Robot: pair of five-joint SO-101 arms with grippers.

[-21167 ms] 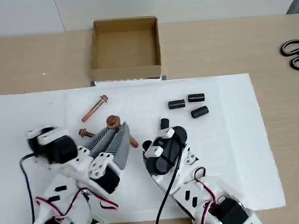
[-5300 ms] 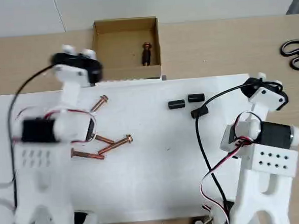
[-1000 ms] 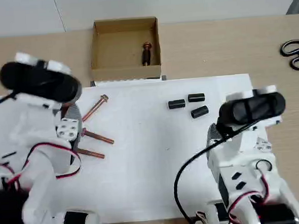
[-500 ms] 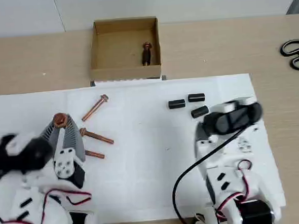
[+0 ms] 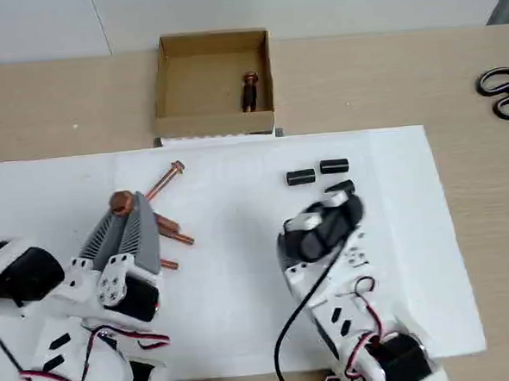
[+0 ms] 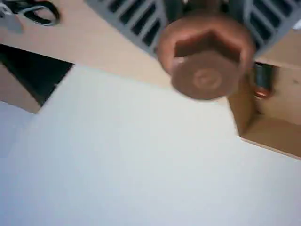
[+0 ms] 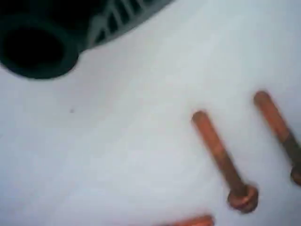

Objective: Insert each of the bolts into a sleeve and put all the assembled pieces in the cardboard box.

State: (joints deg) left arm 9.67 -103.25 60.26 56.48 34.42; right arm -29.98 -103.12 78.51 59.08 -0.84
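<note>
- The held bolt (image 5: pixel 121 200) stands out of the left gripper (image 5: pixel 122 209) in the left centre of the high view. The two ribbed grey fingers are closed tight on its shank, and its copper head points left.
- The held sleeve (image 7: pixel 35 47), a black tube with its open end facing the wrist camera, sits in the right gripper (image 7: pixel 59 33). It is pressed against a grey finger (image 7: pixel 123 16), and the grip is narrowed onto it.
- Three loose bolts (image 5: pixel 164 181) lie on the white paper (image 5: pixel 242 269) just right of the left gripper; two of them are partly hidden by it.
- Three loose sleeves (image 5: pixel 300 177) lie right of centre. The lowest one is at the top edge of the right arm (image 5: pixel 321 225).
- The cardboard box (image 5: pixel 168 83) stands at top centre, beyond the paper's far edge. One assembled piece (image 5: pixel 249 91) lies inside near its right wall.
- Scissors (image 5: pixel 503 89) lie on the table (image 5: pixel 386 79) at the right edge.
</note>
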